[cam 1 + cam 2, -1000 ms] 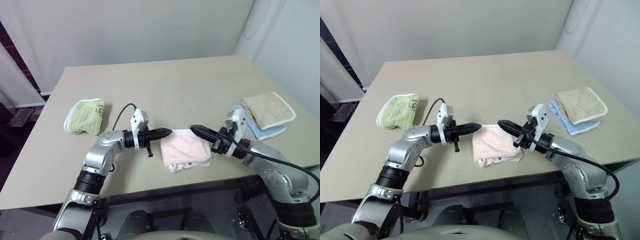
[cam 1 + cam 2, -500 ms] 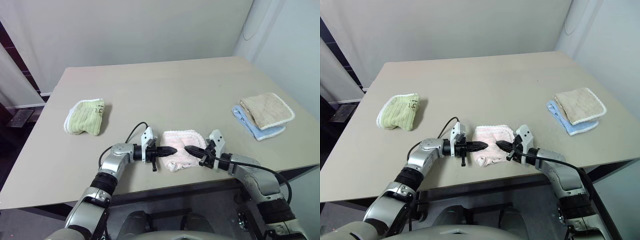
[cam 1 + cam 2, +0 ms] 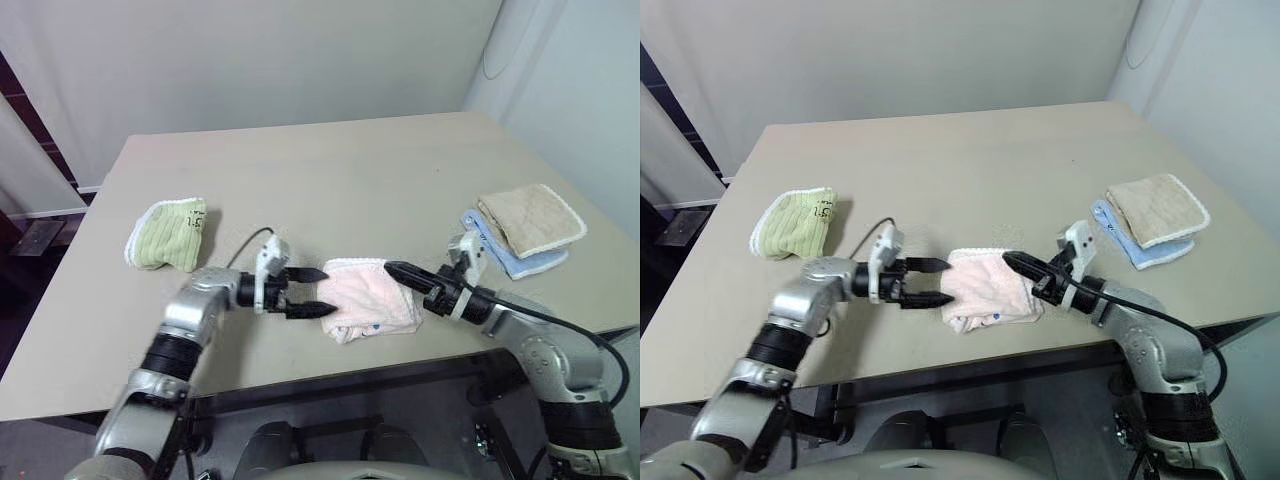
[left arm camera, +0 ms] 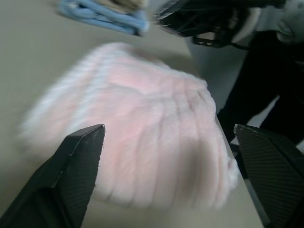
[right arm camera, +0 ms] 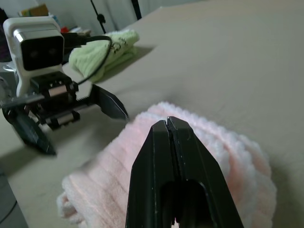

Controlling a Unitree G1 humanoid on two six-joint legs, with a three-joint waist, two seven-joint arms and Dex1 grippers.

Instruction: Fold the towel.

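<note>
Between the two grippers, near the front edge of the plain beige table (image 3: pixel 330 170), lies the folded pale pink ribbed terry towel (image 3: pixel 370 300). To one side of it the left gripper (image 3: pixel 318 291) has its black fingers spread wide, their tips at the towel's edge. On the other side the right gripper (image 3: pixel 392 269) has its fingers pressed together, empty, over the towel's far corner. Beyond the left gripper a small green ribbed cloth (image 3: pixel 170 234) sits well apart. Past the right gripper a beige cloth (image 3: pixel 531 218) lies on a blue one (image 3: pixel 520 258). Behind the table stands a pale wall (image 3: pixel 250 60).
</note>
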